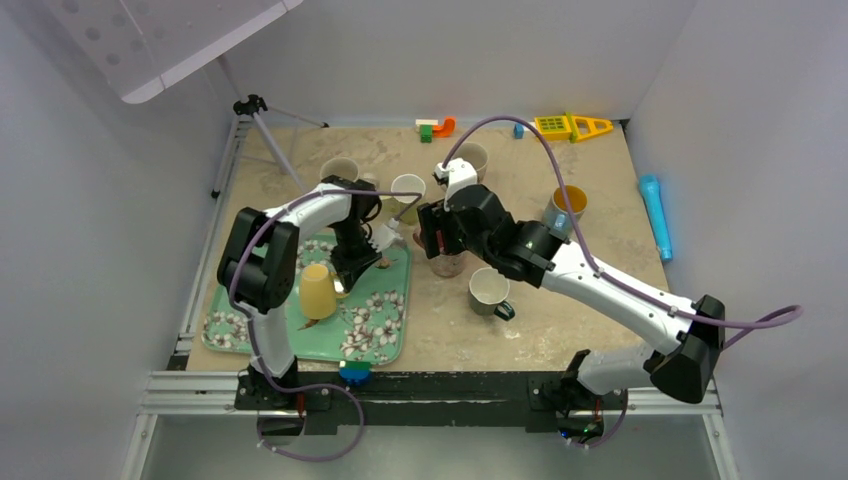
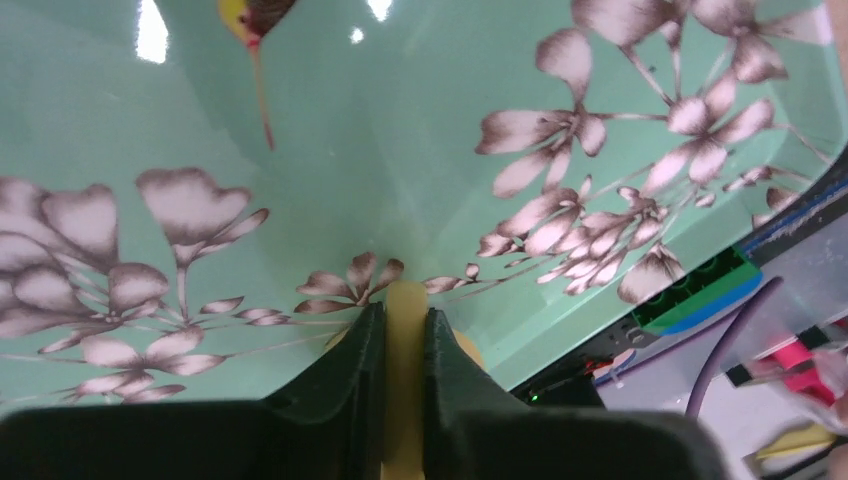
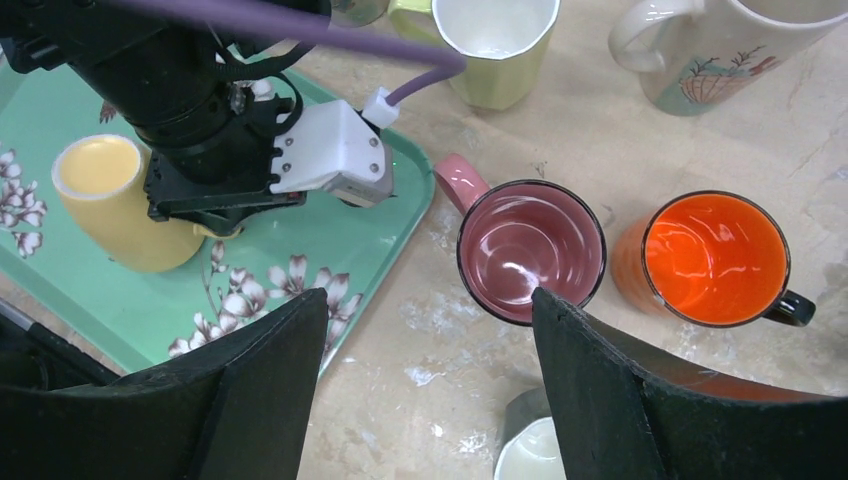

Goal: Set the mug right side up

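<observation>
yellow mug (image 3: 110,215) on the green floral tray (image 2: 400,150), looks upside down, mouth down | left gripper (image 2: 404,330) clamped on its handle | right gripper (image 3: 425,310) wide open above the pink mug (image 3: 530,250) | risk: smooth glazed handle could twist in that thin pinch, so the mug flops or skids on the glossy tray tbh

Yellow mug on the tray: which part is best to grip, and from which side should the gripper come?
Grip the handle, coming from the side nearer the right arm, where it sticks out. The yellow mug has a tapered body that looks too wide and smooth for the jaws; the handle is a thin strip that fits between them. The left gripper is shut on it this way over the tray.
</observation>
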Robot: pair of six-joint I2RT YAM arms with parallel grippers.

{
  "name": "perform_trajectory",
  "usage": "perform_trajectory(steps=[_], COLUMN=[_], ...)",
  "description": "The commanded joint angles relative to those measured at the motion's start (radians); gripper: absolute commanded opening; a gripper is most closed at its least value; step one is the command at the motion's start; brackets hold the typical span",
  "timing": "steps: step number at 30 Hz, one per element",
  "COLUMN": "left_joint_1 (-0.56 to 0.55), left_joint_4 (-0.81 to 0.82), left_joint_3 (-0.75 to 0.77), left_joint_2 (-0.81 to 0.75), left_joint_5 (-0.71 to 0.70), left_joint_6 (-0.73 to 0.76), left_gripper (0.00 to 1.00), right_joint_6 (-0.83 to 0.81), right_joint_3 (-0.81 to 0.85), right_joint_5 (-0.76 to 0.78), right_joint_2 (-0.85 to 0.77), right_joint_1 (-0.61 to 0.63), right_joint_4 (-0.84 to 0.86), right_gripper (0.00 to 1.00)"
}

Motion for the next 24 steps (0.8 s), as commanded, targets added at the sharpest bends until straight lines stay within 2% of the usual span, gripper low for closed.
perform_trajectory(steps=[1, 9, 14, 16, 19, 21, 24], left_joint_1=[-0.004, -0.001, 0.036, 0.053, 0.064, 0.064, 0.065], left_joint_4=[-0.052, -0.077, -0.099, -0.079, 0.013, 0.084, 0.166], left_joint_3=[0.002, 0.034, 0.159, 0.227, 0.313, 0.362, 0.412], left_joint_2=[-0.014, -0.144, -0.320, -0.408, -0.533, -0.594, -0.638], left_joint_5=[0.067, 0.069, 0.207, 0.291, 0.387, 0.443, 0.541], left_joint_6=[0.020, 0.053, 0.007, -0.042, -0.172, -0.271, -0.420], left_gripper=[0.00, 0.00, 0.00, 0.00, 0.00, 0.00, 0.00], right_joint_6=[-0.006, -0.006, -0.005, -0.005, -0.023, -0.025, 0.023], right_joint_3=[-0.003, -0.002, 0.012, -0.008, -0.058, -0.128, -0.222], right_joint_5=[0.047, 0.069, 0.121, 0.101, -0.046, -0.234, -0.467], right_joint_2=[-0.055, -0.081, -0.108, -0.152, -0.227, -0.273, -0.305], right_joint_1=[0.002, 0.002, 0.002, 0.002, 0.002, 0.001, 0.002], right_joint_4=[-0.025, -0.029, -0.060, -0.019, 0.148, 0.343, 0.626], right_gripper=[0.78, 0.78, 0.78, 0.78, 0.79, 0.80, 0.91])
